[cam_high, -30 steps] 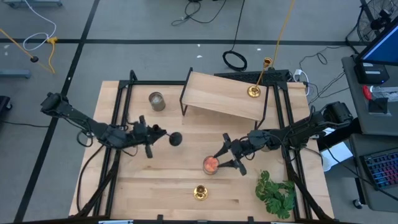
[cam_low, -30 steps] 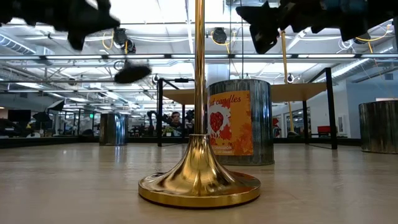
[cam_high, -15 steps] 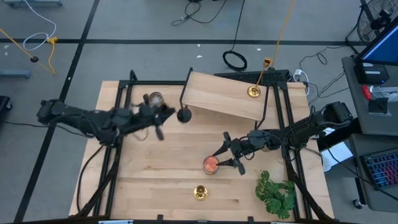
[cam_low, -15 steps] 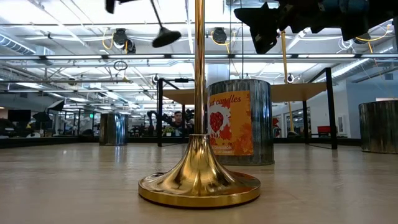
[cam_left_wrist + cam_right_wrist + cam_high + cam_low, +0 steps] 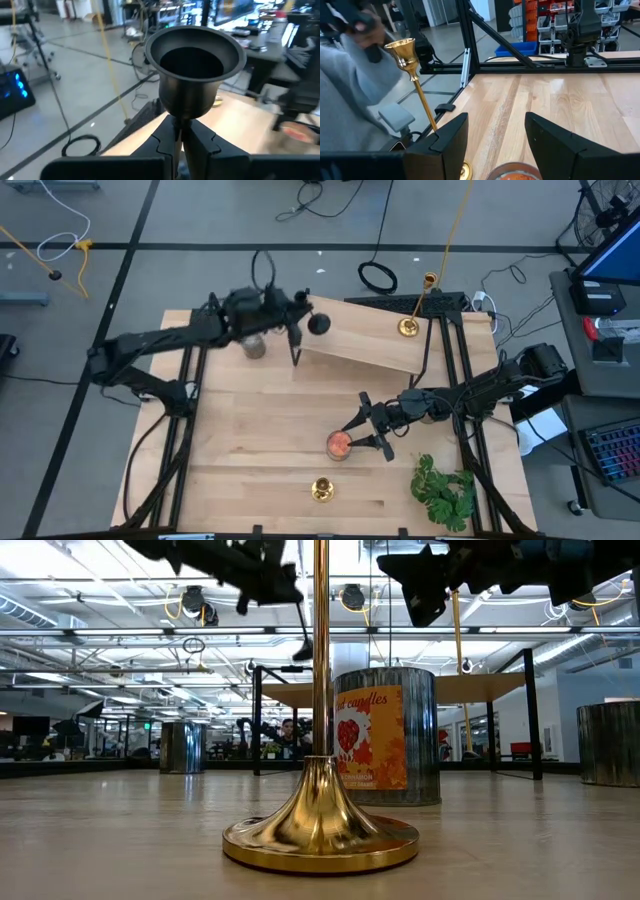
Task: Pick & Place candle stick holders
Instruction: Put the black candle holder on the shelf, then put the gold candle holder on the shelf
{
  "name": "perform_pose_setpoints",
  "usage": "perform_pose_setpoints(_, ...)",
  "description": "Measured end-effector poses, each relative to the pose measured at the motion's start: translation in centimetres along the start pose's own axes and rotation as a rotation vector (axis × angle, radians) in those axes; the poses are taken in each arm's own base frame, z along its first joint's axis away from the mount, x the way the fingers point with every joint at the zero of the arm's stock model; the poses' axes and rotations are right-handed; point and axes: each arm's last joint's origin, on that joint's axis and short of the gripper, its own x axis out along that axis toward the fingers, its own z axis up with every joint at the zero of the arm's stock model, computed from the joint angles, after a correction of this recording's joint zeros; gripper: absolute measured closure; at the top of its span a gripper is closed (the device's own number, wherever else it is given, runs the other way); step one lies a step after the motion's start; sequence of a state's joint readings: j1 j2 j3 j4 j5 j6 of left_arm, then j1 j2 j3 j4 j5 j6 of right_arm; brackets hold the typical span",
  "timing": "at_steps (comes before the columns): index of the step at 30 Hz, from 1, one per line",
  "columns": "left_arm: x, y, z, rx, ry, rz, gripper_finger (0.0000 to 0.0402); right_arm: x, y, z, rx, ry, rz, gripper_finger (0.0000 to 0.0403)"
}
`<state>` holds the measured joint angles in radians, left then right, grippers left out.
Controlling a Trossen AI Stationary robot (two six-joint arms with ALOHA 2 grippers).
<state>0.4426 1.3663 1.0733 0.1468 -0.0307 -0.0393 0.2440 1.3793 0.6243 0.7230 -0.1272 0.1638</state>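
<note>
My left gripper (image 5: 297, 320) is shut on the small black candle stick holder (image 5: 316, 323) in the air, at the left end of the raised wooden shelf (image 5: 365, 335). One gold holder (image 5: 408, 327) stands by its round base on the shelf's right part. A second gold holder (image 5: 322, 490) stands by its base on the table near the front edge; it fills the low view (image 5: 320, 830). My right gripper (image 5: 370, 430) is open and empty beside an orange candle tin (image 5: 340, 445). My left gripper pinches the black holder's thin stem (image 5: 178, 131) between its two fingers, just below the flared round end (image 5: 195, 52). The fingers lie across the stem, and the hollow end points up. The holder is lifted clear of table and shelf.
A metal tin (image 5: 252, 343) stands left of the shelf. A green leafy plant (image 5: 445, 490) lies at the front right. The shelf's black legs (image 5: 297, 340) stand close to the held holder. A person's grey sleeve (image 5: 350, 85) shows beyond the table in the right wrist view.
My left gripper has risen and swung from the table's left middle toward the far edge and the right, up to the shelf's left end, turning as it went. The black holder has gone with it, clear of the table throughout.
</note>
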Motion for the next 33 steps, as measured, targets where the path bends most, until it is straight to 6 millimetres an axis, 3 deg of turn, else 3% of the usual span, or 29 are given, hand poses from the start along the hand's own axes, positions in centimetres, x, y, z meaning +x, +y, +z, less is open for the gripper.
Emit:
perform_pose_setpoints(6,2.5,3.9,-1.2,-0.042,0.006,-0.006,0.0388,0.0,0.0,0.0,0.000,0.002,0.000,0.0211)
perform_pose_setpoints(14,3.7,6.5,-2.9,-0.047,0.054,0.051,0.0374,0.0,0.0,-0.1,0.002,0.012,-0.002,0.0211)
perform_pose_setpoints(21,4.2,7.6,-3.5,-0.055,0.067,0.054,0.0386,0.0,0.0,-0.1,0.002,0.012,-0.002,0.0211)
perform_pose_setpoints(28,4.2,7.7,-3.5,-0.012,0.073,0.056,0.0324,0.0,0.0,-0.1,0.001,0.009,-0.002,0.0211)
perform_pose_setpoints(33,4.2,7.7,-3.6,0.025,0.076,0.055,0.0304,0.0,0.0,-0.1,0.001,0.009,-0.002,0.0211)
